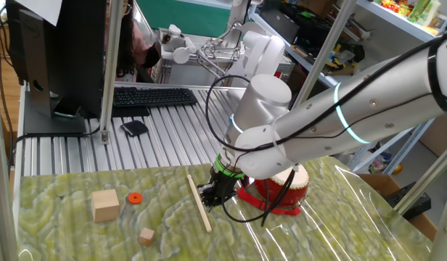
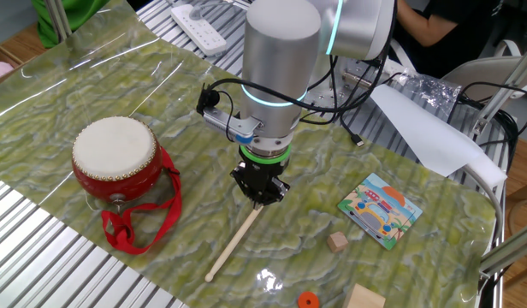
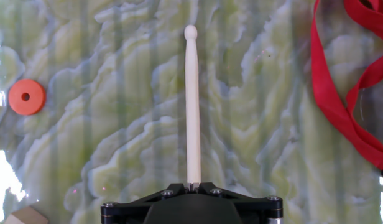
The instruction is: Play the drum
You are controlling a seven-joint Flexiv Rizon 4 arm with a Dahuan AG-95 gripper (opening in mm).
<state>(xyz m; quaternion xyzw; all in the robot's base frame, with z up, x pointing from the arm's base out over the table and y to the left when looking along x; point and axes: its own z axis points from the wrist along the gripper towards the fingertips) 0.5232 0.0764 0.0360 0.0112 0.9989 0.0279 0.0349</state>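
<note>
The drum (image 1: 287,191), red-bodied with a cream skin (image 2: 114,145), stands on the green marbled mat; in the first fixed view my arm hides most of it. Its red strap (image 3: 341,106) lies loose at the hand view's right edge. A thin wooden stick (image 2: 233,244) lies on the mat beside the drum; it also shows in the first fixed view (image 1: 203,214). My gripper (image 2: 259,195) is low over the stick, jaws closed above it. In the hand view the stick (image 3: 191,106) runs straight out from my gripper (image 3: 191,185) to its rounded tip.
An orange ring (image 1: 134,198) and a tan wooden cube (image 1: 106,205) lie left of the stick, with a small cube (image 1: 146,236) nearer the front. A picture card (image 2: 381,208) lies on the mat's far side. A keyboard (image 1: 151,96) sits behind the mat.
</note>
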